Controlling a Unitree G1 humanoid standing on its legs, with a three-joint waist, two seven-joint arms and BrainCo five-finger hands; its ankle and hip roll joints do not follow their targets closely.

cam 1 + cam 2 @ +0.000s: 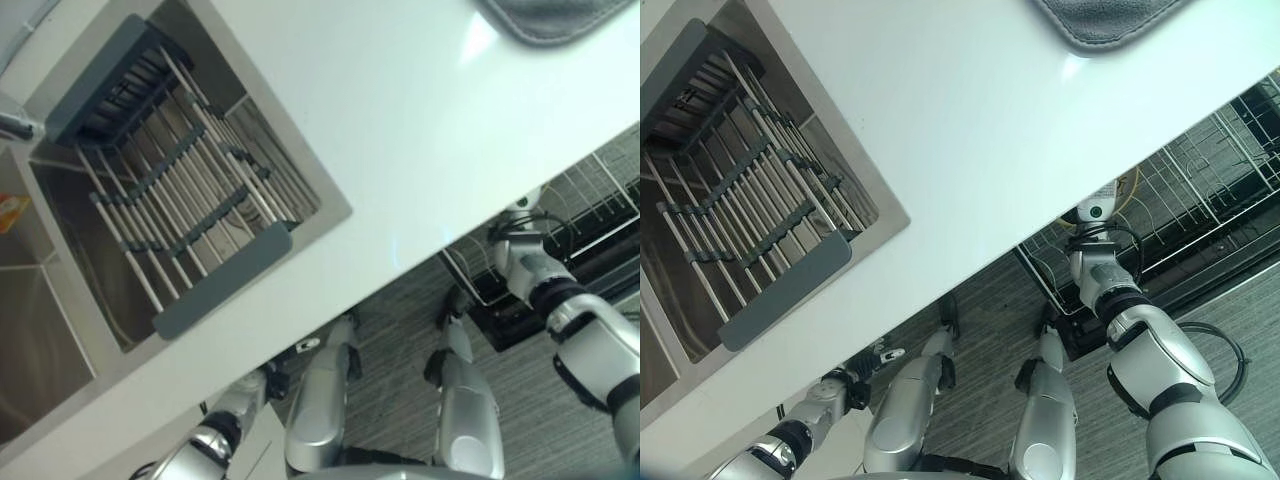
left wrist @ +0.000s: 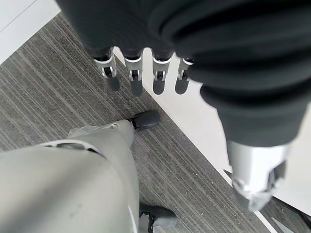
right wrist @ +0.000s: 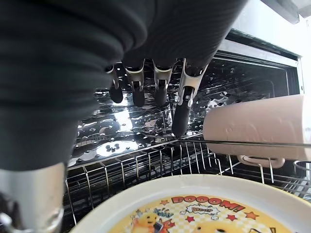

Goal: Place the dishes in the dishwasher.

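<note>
Your right hand (image 3: pixel 160 82) is hovering with fingers straight, holding nothing, over the plate (image 3: pixel 194 206) sitting in the dishwasher rack (image 3: pixel 121 174). Withdrawing low risks snagging the plate's rim or bumping the pink mug (image 3: pixel 257 128) just beside it. Left hand (image 2: pixel 141 73) is hanging relaxed and empty beside your leg.

One plate (image 3: pixel 194 206) with a cartoon print and one pale pink mug (image 3: pixel 257 127) lying on its side sit in the one wire dishwasher rack (image 3: pixel 136 170); one slatted drying rack (image 1: pixel 180 190) spans the one sink (image 1: pixel 60 330) at the bench's left end. One grey mat (image 1: pixel 1110 22) lies at the far edge of the white bench (image 1: pixel 420 120); two robot hands show, the left hand (image 2: pixel 141 73) and the right hand (image 3: pixel 155 82).
</note>
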